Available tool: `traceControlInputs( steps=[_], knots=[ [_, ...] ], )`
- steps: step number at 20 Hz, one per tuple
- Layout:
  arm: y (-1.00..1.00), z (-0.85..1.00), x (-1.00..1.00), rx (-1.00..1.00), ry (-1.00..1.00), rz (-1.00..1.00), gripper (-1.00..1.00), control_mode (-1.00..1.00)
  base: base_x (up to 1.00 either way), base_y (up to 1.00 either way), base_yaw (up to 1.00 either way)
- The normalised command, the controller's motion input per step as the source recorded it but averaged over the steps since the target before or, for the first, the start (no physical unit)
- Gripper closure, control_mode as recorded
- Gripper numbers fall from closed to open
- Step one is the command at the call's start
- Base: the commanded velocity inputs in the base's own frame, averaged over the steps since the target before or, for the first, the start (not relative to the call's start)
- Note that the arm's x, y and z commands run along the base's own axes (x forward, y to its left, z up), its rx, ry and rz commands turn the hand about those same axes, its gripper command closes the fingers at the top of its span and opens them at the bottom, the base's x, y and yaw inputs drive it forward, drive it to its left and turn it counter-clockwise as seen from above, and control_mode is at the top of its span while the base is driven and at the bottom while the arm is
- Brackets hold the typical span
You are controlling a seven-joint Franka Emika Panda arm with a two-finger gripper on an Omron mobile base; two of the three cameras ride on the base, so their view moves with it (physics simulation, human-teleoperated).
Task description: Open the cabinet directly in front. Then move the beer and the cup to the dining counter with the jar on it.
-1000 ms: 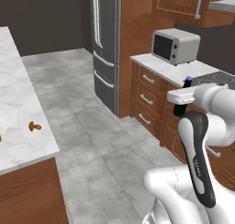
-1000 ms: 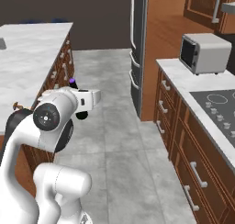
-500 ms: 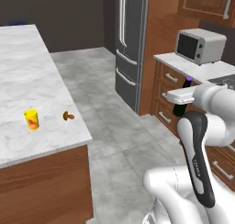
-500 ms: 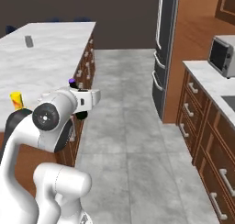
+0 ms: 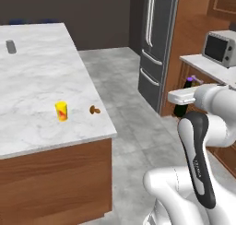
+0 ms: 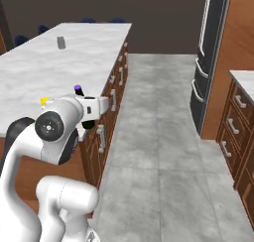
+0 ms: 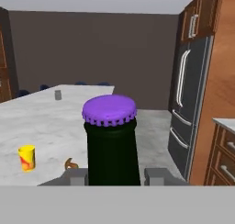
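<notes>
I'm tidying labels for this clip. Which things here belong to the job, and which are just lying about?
Job: beer, held in the gripper; cup; jar; dining counter.
Lying about: small brown thing on the counter; microwave; fridge.

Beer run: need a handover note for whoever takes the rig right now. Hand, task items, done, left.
Hand: shut on the beer, bottle upright, purple cap up; carried in front of the arm, above the floor beside the dining counter.
Cup: already on the dining counter, upright, near its near corner, with a small brown object beside it.
Jar: far end of the same counter.
Done: cup delivered; beer picked up and brought near the counter.
Left: set the beer down on the counter, probably near the cup, then release.
</notes>
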Motion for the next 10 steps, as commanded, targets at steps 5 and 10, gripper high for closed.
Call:
traceControlInputs(
  steps=[5, 10],
  knots=[
    [0.0, 0.0, 0.0, 0.0, 0.0, 0.0, 1.0, 1.0, 0.42, 0.31, 0.18],
    [0.0, 0.0, 0.0, 0.0, 0.0, 0.0, 1.0, 1.0, 0.35, 0.36, 0.14]
  ],
)
